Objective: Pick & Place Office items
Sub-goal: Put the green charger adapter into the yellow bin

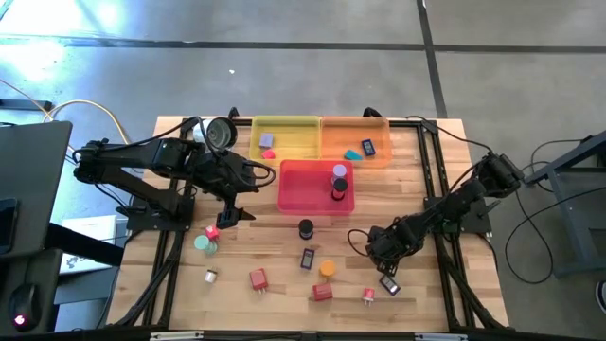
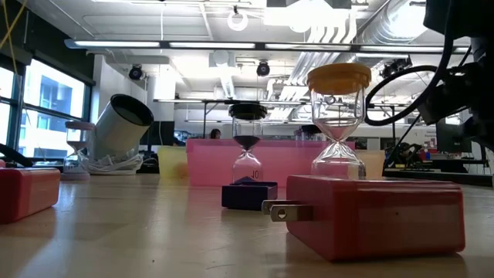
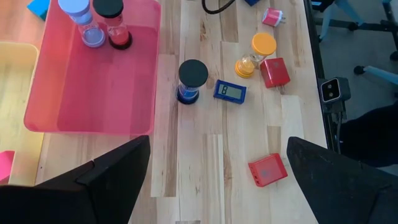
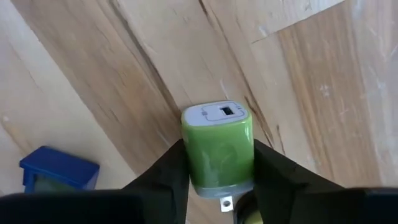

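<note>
1. Right claw [image 4: 217,186]: clamped on a green charger block [image 4: 217,149], held just above the wooden tabletop [image 4: 311,93]. The block's long axis runs along the fingers; its grey socket face points away from the wrist and a metal prong shows at the wrist end. In the high view this claw [image 1: 383,260] sits at the near right of the tabletop, just beside a dark rectangular piece [image 1: 389,283].
2. Near row, high view: two red charger blocks [image 1: 258,278] and [image 1: 323,292], one small pink plug [image 1: 368,296], one small grey cylinder [image 1: 210,277]. In the low view, the nearest red block [image 2: 376,216] lies flat with its prongs pointing to the picture's left.
3. Middle zone: one orange-capped sand timer [image 1: 327,269], one blue digital timer [image 1: 308,258], one black-capped sand timer [image 1: 305,228] standing upright, one teal cylinder [image 1: 204,243], one red piece [image 1: 212,232].
4. Left claw [image 1: 230,210]: fingers apart, empty, over the tabletop's left middle, just beside the red piece.
5. Pink tray [image 1: 295,194]: two upright timers, one lilac-capped [image 1: 339,172], one black-capped [image 1: 338,189].
6. Yellow tray [image 1: 294,142]: two pieces, one grey [image 1: 266,140], one pink [image 1: 269,152].
7. Orange tray [image 1: 341,142]: two pieces, one teal-blue [image 1: 353,154], one dark rectangular [image 1: 368,147].
8. Far left: one round silver-rimmed object [image 1: 221,134].
</note>
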Available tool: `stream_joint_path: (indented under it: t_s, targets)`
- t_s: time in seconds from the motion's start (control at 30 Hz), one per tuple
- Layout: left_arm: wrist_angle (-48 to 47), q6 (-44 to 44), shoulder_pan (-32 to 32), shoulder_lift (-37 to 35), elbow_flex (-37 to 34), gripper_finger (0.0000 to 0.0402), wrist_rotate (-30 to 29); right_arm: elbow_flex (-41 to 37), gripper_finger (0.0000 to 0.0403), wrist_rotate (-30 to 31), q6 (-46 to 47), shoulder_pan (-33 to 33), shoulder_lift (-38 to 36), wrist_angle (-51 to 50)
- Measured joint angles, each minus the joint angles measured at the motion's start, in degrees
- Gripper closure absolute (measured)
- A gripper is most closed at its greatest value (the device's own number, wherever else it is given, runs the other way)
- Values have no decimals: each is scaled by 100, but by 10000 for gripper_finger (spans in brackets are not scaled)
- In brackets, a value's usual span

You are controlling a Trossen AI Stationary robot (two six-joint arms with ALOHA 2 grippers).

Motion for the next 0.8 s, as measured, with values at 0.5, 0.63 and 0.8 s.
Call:
stream_joint_path:
  t_s: [0.5,0.63,0.8]
  targets:
    - [276,893,1,0,0,32,0,519,280,-6,234,2,0,-283]
    - [397,786,1,0,0,32,0,1049,280,231,100,-124,0,-922]
    - [892,641,1,37,0,32,0,1850,280,758,-119,-350,0,-1693]
